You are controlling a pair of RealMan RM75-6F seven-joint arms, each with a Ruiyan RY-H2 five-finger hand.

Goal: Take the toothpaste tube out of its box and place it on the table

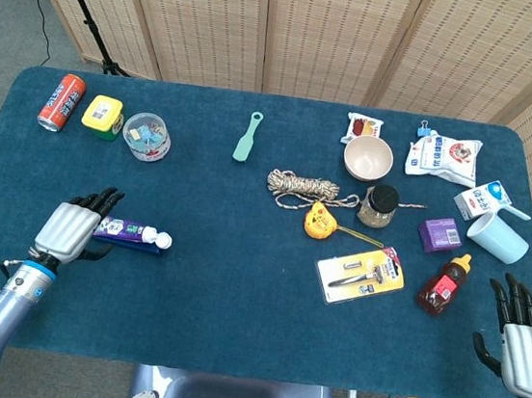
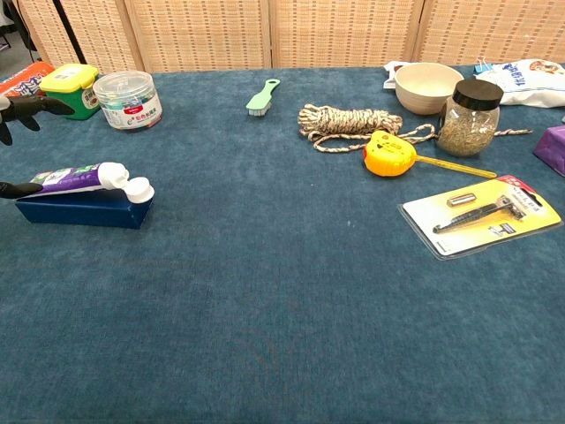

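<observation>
The toothpaste tube (image 1: 136, 233) (image 2: 81, 179), purple and green with a white cap, lies on its dark blue box (image 2: 79, 210) on the left of the table, cap end sticking out to the right. My left hand (image 1: 72, 226) hovers at the box's left end with fingers spread and nothing in them; in the chest view only its black fingertips (image 2: 25, 106) show at the left edge. My right hand (image 1: 524, 337) is open at the table's front right corner, far from the box.
A red can (image 1: 61, 102), yellow-green tub (image 1: 104, 114) and clear jar (image 1: 146, 136) stand at the back left. A green brush (image 1: 247, 135), rope (image 1: 303, 186), tape measure (image 1: 319, 221), razor pack (image 1: 360, 274), bowl (image 1: 367, 157), spice jar (image 1: 378, 205) and sauce bottle (image 1: 444, 284) fill the middle and right.
</observation>
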